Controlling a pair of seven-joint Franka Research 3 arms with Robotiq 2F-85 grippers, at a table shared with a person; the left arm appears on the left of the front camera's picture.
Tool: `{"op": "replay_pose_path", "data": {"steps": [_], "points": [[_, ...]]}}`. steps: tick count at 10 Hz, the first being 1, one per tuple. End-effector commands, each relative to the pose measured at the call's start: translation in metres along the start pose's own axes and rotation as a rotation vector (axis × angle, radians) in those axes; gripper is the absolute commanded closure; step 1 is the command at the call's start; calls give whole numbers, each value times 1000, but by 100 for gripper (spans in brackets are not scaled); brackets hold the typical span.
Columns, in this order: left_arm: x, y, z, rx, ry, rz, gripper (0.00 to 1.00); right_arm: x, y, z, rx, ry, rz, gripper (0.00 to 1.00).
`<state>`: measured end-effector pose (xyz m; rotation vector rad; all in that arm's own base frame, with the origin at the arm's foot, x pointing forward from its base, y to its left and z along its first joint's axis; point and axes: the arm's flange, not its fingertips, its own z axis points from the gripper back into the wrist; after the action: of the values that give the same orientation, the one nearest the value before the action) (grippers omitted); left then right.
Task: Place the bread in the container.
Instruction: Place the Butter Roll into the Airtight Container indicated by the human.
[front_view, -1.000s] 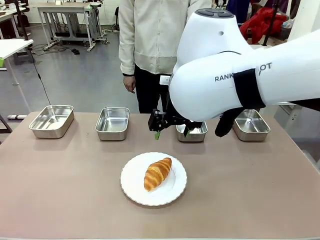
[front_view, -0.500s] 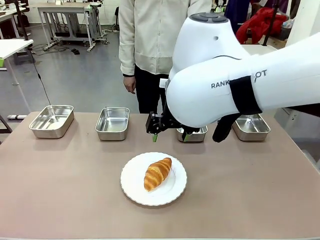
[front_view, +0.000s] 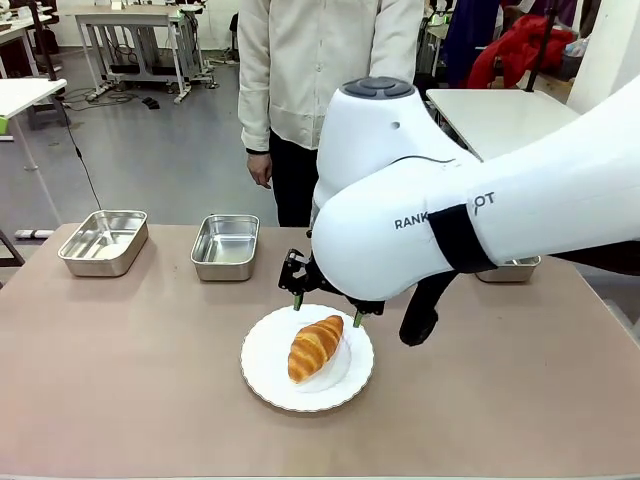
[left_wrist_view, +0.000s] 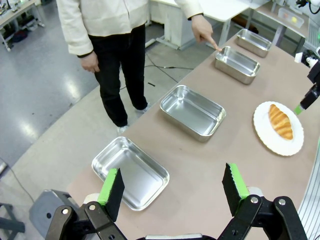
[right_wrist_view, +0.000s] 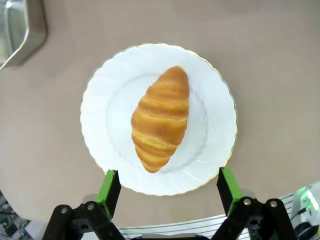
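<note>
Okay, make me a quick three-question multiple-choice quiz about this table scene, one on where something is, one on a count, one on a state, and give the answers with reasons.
1. Where does the bread lie?
A. On the white plate
B. In a steel tray
C. On the bare table

2. How many steel trays show in the left wrist view?
A. Two
B. Three
C. Four

3. How does the right gripper stand?
A. Shut on the bread
B. Open above the plate
C. Shut and empty

Answers:
1 A: the croissant rests across the middle of the plate.
2 C: four trays stand in a row along the table's far edge, and the person's finger points at the third tray.
3 B: in the right wrist view its green fingers are spread wide, apart from the bread.
</note>
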<state>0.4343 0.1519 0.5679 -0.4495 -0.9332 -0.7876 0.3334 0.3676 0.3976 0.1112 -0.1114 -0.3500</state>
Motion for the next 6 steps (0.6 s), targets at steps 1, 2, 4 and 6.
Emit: {"op": "replay_pose_path", "data": {"steps": [1,2,4,6], "points": [[1,-1,1,3,-13,0,0,-4,21,-12,-8,-22,-90,0],[1,-1,1,3,-13,0,0,-4,22,-20,-6,-26,-114,0],[1,-1,1,3,-13,0,0,-3,25,-35,-3,-27,-151,0],[1,-1,1,3,-13,0,0,0,29,-53,-25,-17,-181,0]]}}
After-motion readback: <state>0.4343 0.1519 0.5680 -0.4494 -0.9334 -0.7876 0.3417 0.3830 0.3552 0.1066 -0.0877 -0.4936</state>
